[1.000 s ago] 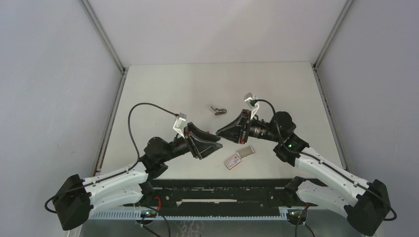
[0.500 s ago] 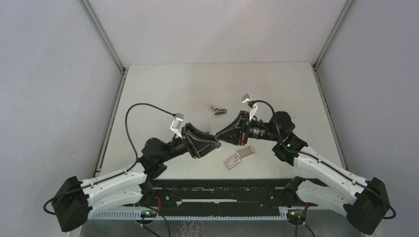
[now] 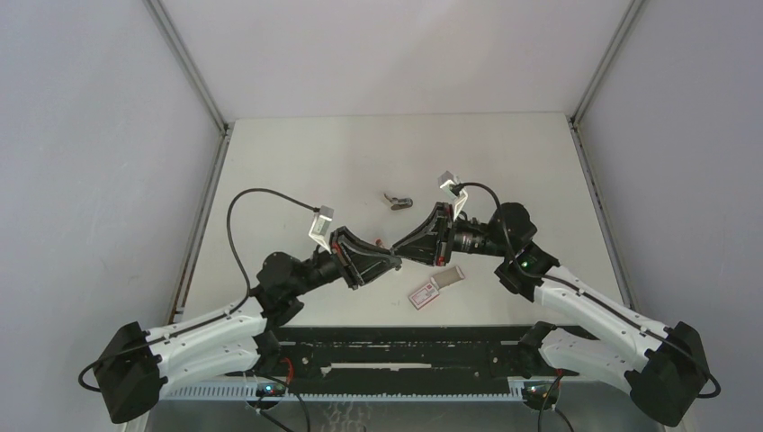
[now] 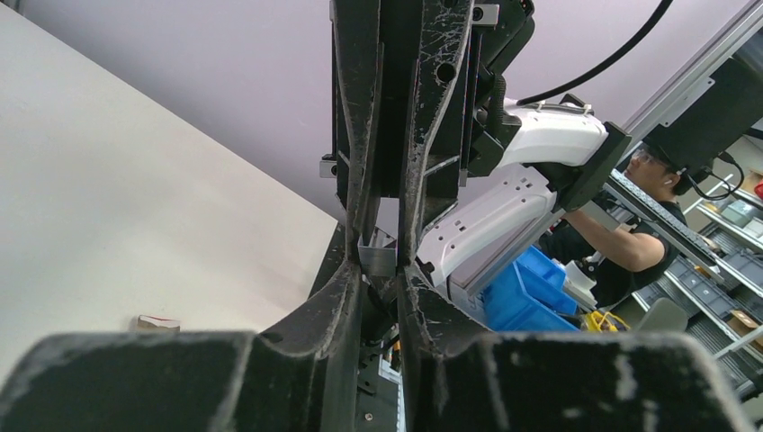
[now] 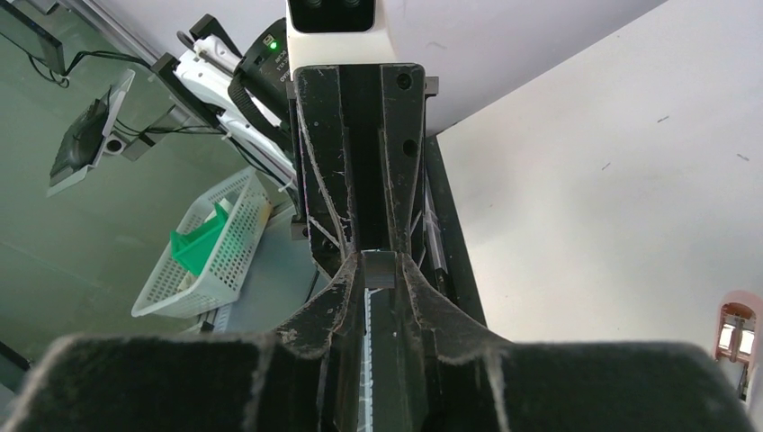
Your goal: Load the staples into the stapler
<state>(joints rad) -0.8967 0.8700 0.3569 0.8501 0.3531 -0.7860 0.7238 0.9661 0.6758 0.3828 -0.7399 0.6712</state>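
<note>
Mid-air swap above the desk (image 3: 297, 162): risk of dropping or snapping the staples.

Starts at the right hand, closed to a narrow gap on the staples (image 4: 377, 256), meets the left hand tip to tip, just as narrowly pinched on the same block. Leaves the stapler (image 3: 396, 200) lying farther back, apart from both, and the white box (image 3: 436, 286) nearer the bases. Could snap the strip if pulled with 2 tight grips, drop it if 1 loosens early, or twist it off line. Hard to tell which hand bears the load.
</note>
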